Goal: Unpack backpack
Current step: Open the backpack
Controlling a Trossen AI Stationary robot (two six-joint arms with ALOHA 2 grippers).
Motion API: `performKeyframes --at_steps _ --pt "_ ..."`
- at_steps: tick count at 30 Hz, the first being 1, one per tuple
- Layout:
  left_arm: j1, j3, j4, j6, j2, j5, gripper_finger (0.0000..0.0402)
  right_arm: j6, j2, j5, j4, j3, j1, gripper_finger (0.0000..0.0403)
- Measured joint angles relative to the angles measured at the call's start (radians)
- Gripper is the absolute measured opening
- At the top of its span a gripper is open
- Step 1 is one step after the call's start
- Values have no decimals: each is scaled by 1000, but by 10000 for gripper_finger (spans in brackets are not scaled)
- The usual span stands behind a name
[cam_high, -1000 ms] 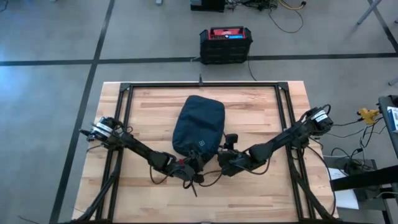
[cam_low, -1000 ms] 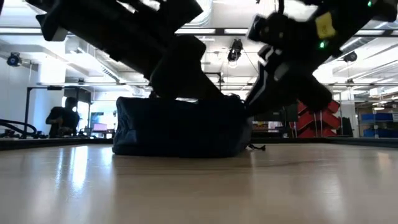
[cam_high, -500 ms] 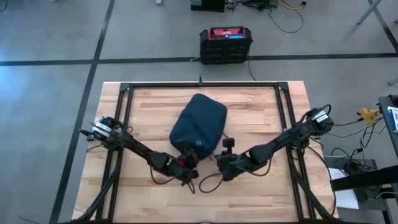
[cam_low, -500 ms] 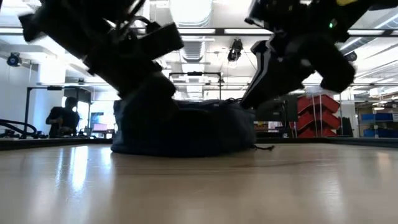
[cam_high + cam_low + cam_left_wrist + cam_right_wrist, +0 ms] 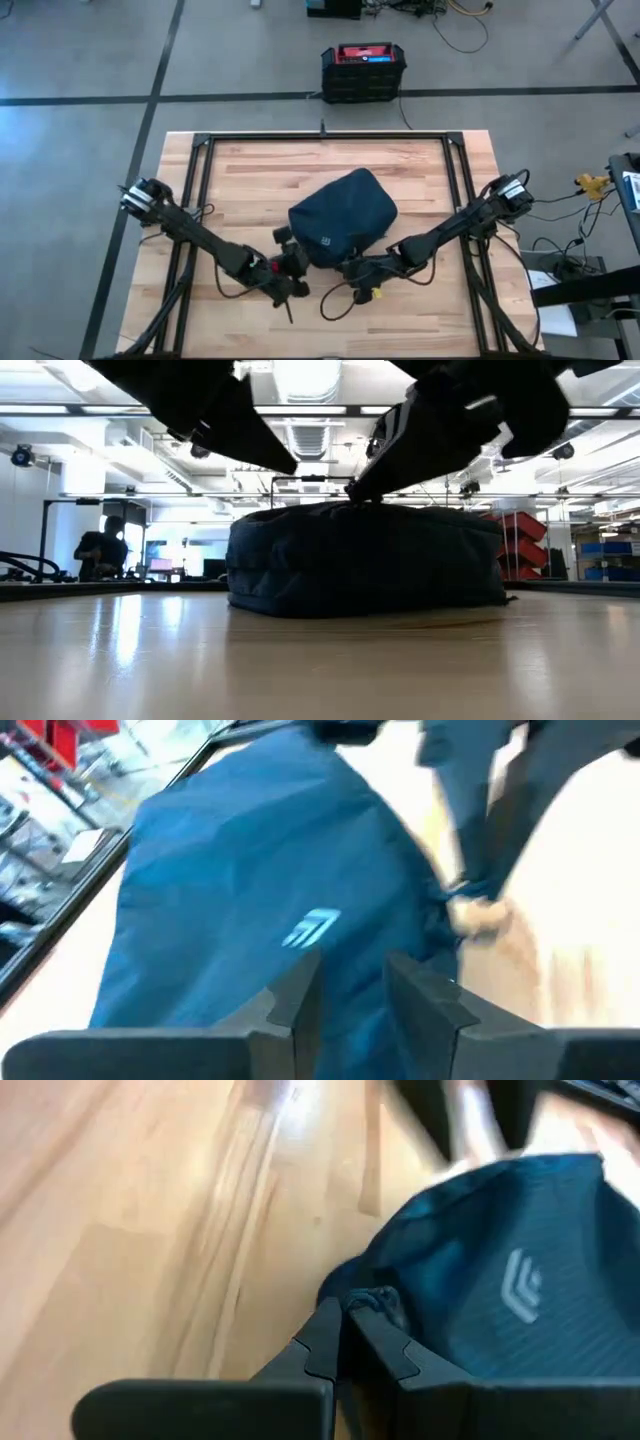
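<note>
The dark navy backpack [image 5: 343,226] lies flat on the wooden table, slanted, with its pale logo [image 5: 312,927] facing up. My right gripper [image 5: 350,268] is at the backpack's near edge and is shut on a bit of it. My left gripper [image 5: 290,264] is by the near left corner. Its two fingers stand apart, and blue fabric shows in the gap [image 5: 352,992]. In the low view the left fingertip [image 5: 292,466] shows above the backpack's top, clear of it. My right gripper pinches a small bunched fold or tab at the backpack's near edge [image 5: 372,1302] between its two fingertips. It comes slanting down from the table's near right side. The backpack's bottom stays on the table.
A black metal frame [image 5: 320,137] runs around the tabletop. A black box with a red top [image 5: 363,70] stands on the floor beyond the far edge. Loose cable [image 5: 335,300] lies near the front under the arms. A person [image 5: 100,550] sits far off in the room.
The backpack has turned about. Its far end has swung toward the table's right, and it now lies slanted instead of lengthwise. My right gripper has drawn a little toward the near edge, and both grippers have risen. My left gripper has come off the backpack's near end, toward the left.
</note>
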Motion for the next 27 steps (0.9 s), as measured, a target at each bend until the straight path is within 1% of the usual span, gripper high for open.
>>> performKeyframes --at_steps 5,9,15,18,19,21,23,25,26,27 --pt "10 -1 203 88 132 -20 146 -3 0 5 -6 14 -5 0" --pt "21 -2 339 163 202 -28 183 -1 0 6 -43 24 -5 0" --pt "47 -1 371 139 235 -40 225 5 -1 7 -81 42 -6 0" --pt "66 0 368 95 257 -43 227 6 -2 9 -125 60 -5 0" --pt "68 0 365 81 261 -39 218 6 -2 9 -147 68 -5 0" --pt "69 2 357 66 265 -39 184 17 -2 12 -192 81 -3 0" --pt "62 2 343 62 256 -39 128 38 -4 13 -238 89 -3 0" --pt "48 1 324 75 234 -33 58 67 -9 15 -290 90 -1 0" --pt "39 0 307 86 220 -32 30 86 -13 15 -315 90 1 0" --pt "30 -2 281 90 203 -36 17 104 -21 16 -343 90 4 0"
